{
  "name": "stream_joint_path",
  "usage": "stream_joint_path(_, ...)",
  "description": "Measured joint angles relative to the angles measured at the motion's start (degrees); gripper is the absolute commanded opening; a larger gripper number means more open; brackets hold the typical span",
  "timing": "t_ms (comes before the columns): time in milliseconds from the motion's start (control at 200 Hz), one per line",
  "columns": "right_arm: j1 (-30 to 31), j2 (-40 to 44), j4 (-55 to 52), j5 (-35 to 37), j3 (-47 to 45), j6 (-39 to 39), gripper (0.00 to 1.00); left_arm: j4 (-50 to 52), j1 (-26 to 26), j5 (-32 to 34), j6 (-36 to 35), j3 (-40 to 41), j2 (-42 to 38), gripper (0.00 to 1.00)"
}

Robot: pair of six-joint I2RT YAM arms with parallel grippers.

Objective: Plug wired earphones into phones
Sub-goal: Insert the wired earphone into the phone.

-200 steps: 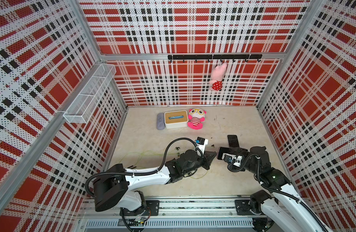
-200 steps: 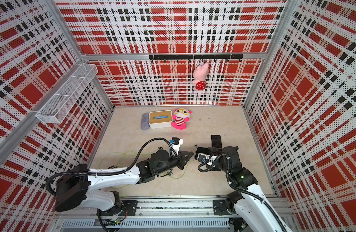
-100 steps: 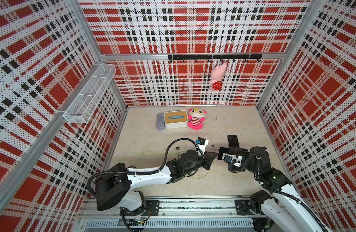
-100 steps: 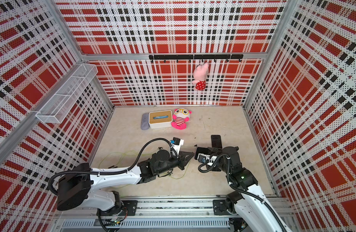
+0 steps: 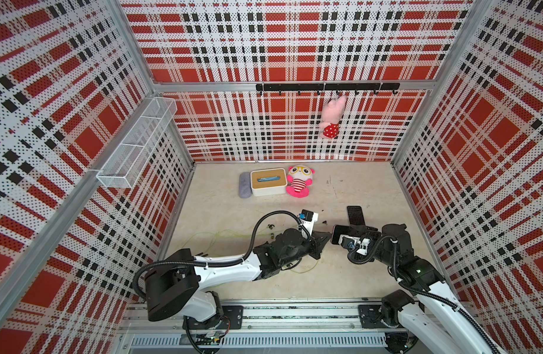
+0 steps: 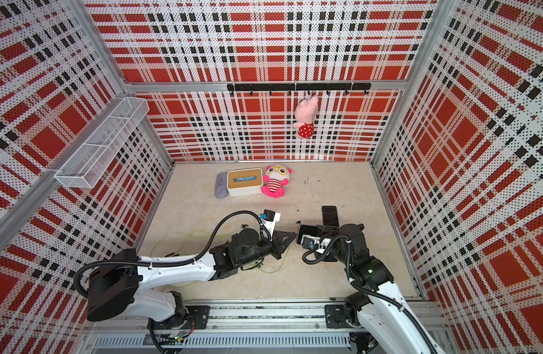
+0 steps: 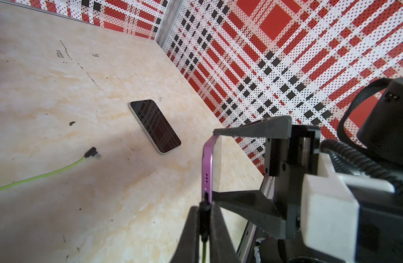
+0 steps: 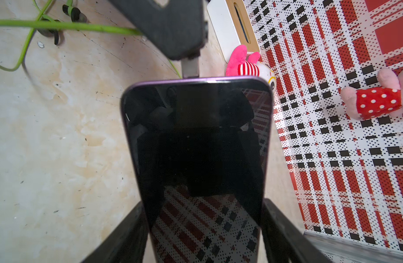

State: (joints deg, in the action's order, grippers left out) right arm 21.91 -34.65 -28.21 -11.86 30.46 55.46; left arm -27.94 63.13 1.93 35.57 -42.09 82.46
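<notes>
Nothing has visibly moved over the last second. In both top views the two arms sit in the same meeting pose at the front of the table (image 5: 340,282), so you are pausing at the insertion rather than advancing it. The left gripper (image 5: 325,237) has its jaws almost together, pinched on the black plug (image 7: 204,218) of one earphone cable (image 8: 59,24). The right gripper (image 8: 204,203) has its jaws spread wide and clamped on the long sides of the purple-edged phone (image 8: 196,148). It holds the phone off the table, with the short bottom edge turned toward the plug. In the right wrist view the plug's silver tip meets that edge, and a short length of bare metal shows between the finger and the phone. In the left wrist view the tip sits at the port opening, beside the speaker holes. Judgement: the tip is at the mouth or barely entered, not seated; how deep it sits cannot be told. You likely need a straight push along the phone's long axis. A skewed push could bend the tip or slide the phone in the jaws. The second phone (image 7: 155,126) lies flat, screen up, just beyond the right gripper toward the back wall. The second plug (image 7: 92,153) lies loose on the table near it, untouched, so that pair is not yet done.
</notes>
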Motion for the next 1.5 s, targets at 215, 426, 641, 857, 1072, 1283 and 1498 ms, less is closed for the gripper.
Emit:
stream_joint_path(215, 0.15, 0.0, -0.33, -0.17, 0.0, 0.02, 0.61, -0.17, 0.0, -0.17, 0.0, 0.0, 0.0, 0.0)
stream_joint_path(426, 0.24, 0.02, -0.33, -0.15, 0.0, 0.04, 0.61, -0.28, 0.0, -0.42, 0.0, 0.0, 0.11, 0.0)
stream_joint_path(641, 0.26, 0.07, -0.7, -0.09, 0.0, -0.04, 0.6, -0.79, -0.02, -0.68, 0.15, -0.07, 0.76, 0.0)
stream_joint_path(857, 0.33, 1.03, -0.85, -0.55, 0.0, 0.02, 0.61, -2.14, -1.25, -3.52, 0.85, -0.07, 1.36, 0.0)
stream_joint_path(1072, 0.33, 1.2, -1.2, -0.33, 0.33, 0.2, 0.6, -2.69, -2.62, -6.91, 1.4, -0.07, 1.84, 0.0)
stream_joint_path(1283, 0.76, 0.48, -3.54, 1.62, 2.03, 0.46, 0.6, -4.26, -2.64, -6.84, 1.33, -0.35, 3.45, 0.0)
stream_joint_path(1498, 1.22, -0.22, -5.29, 3.91, 2.51, 0.55, 0.61, -4.15, -2.86, -6.47, 0.92, -1.2, 5.25, 0.22)
